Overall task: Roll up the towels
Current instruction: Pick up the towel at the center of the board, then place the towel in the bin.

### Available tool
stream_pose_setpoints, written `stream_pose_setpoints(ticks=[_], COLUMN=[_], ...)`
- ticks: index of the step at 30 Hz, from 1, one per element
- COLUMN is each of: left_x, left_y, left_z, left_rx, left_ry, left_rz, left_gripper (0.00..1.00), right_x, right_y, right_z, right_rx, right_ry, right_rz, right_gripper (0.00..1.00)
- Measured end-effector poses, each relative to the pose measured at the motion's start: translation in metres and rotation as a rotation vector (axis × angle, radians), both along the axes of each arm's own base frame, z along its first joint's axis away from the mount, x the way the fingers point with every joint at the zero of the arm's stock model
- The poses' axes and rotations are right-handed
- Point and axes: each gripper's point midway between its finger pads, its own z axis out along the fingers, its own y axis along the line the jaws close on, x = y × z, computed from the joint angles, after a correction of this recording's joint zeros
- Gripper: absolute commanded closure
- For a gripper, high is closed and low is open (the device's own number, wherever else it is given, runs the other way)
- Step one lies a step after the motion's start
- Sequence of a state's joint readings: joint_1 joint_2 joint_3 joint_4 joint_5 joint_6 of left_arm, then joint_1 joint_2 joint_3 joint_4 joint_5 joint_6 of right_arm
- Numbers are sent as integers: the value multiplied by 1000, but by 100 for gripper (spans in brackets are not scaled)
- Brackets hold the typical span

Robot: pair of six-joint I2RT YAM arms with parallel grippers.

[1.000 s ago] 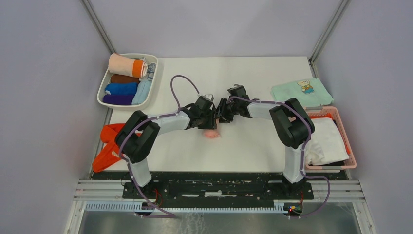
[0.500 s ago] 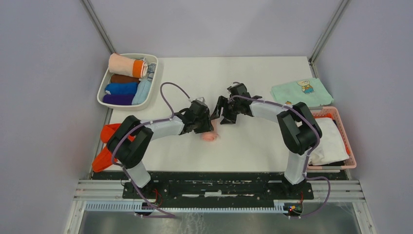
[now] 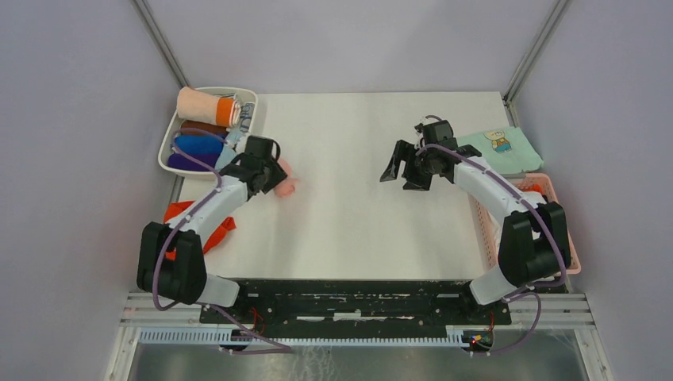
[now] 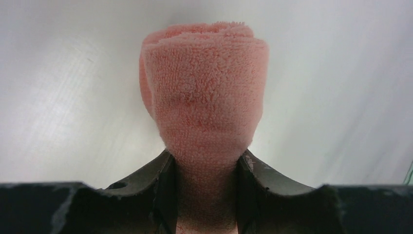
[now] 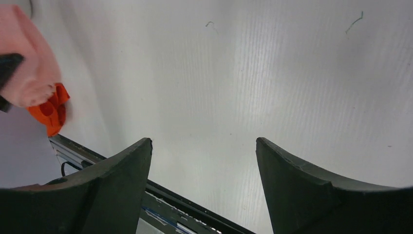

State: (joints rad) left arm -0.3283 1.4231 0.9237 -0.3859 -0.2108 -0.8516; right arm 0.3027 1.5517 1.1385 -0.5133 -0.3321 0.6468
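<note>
Left gripper [image 4: 206, 168] pinches the rolled pink towel [image 4: 207, 92], which sticks out ahead of it; right gripper [image 5: 203, 146] stands wide, well apart.

in the left wrist view the pink towel [image 4: 207, 107] runs down between the fingers [image 4: 163, 190] of the left gripper [image 4: 206, 161], and its lower end is cut off by the bottom edge. a green sliver [image 4: 411, 173] at the right edge is too little to name. from above, the left arm covers the white tray's [image 3: 165, 151] near corner and part of the red-orange towels [image 3: 178, 214]. the right arm hides most of the pink basket [image 3: 568, 238]. in the right wrist view the left edge crops the pink towel, and the right gripper [image 5: 203, 144] runs off the bottom.
</note>
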Motion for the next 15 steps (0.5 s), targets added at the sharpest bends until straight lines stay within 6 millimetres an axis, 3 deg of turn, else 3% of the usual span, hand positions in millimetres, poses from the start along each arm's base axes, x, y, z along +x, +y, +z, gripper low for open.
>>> stream_pose_setpoints(ticks=[4,8,11,15], left_x=[30,66,83,105], left_y=[62,147,183,225], left_z=[40,95,110,99], left_rx=[14,74,96,105], left_ry=[-42,-124,-137,-93], left_rz=[187,434,524,615], left_gripper=[97,97,97,97], right_x=[-6,-5,-7,-8], right_y=[-12,-26,-32,-39], right_z=[-8,-14,-19,-23], right_rx=[-36,-67,-89,-110], right_ry=[31,43,54,62], right_rz=[-5,-32,-42,-51], right_gripper=[14,11,8,4])
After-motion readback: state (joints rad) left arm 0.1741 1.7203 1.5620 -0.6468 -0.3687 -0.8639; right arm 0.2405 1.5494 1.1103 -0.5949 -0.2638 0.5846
